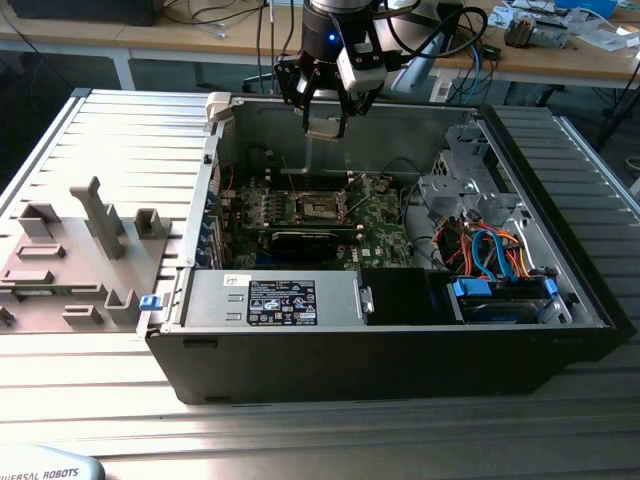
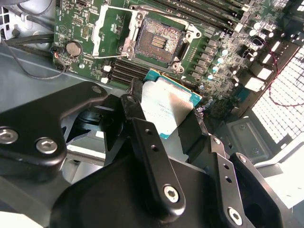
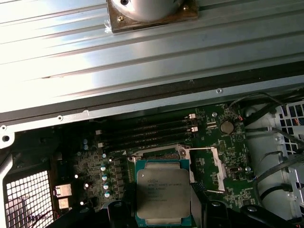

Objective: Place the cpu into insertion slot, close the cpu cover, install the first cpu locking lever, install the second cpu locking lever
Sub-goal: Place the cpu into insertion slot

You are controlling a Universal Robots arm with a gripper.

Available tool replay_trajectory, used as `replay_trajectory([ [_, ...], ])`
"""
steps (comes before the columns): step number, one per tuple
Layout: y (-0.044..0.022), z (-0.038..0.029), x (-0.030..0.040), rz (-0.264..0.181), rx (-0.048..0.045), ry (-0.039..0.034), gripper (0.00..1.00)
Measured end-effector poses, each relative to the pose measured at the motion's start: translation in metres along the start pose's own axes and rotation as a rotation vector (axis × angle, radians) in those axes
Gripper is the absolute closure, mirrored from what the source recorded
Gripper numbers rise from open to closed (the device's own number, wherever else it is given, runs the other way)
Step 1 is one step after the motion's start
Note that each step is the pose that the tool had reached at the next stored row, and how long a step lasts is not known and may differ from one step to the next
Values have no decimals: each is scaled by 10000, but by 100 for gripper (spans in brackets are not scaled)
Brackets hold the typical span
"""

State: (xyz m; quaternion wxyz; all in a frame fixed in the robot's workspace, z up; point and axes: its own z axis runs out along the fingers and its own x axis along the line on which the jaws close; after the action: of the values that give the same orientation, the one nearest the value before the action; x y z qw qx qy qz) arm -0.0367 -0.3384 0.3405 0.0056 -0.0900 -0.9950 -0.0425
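My jaws are clamped on the cpu [image 2: 164,107], held in the air above the open case [image 1: 400,350]. Below, the slot [image 2: 156,42] lies bare, its cover [image 3: 219,166] swung open beside it.

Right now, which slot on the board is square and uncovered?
The insertion slot, square with bare contacts, its cpu cover flipped open beside it; the memory slots flanking it are long and narrow.
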Motion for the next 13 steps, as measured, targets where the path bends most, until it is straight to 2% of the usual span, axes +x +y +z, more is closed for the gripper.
replay_trajectory([
  [13, 0, 0, 0, 174, -4, -15, 46],
])
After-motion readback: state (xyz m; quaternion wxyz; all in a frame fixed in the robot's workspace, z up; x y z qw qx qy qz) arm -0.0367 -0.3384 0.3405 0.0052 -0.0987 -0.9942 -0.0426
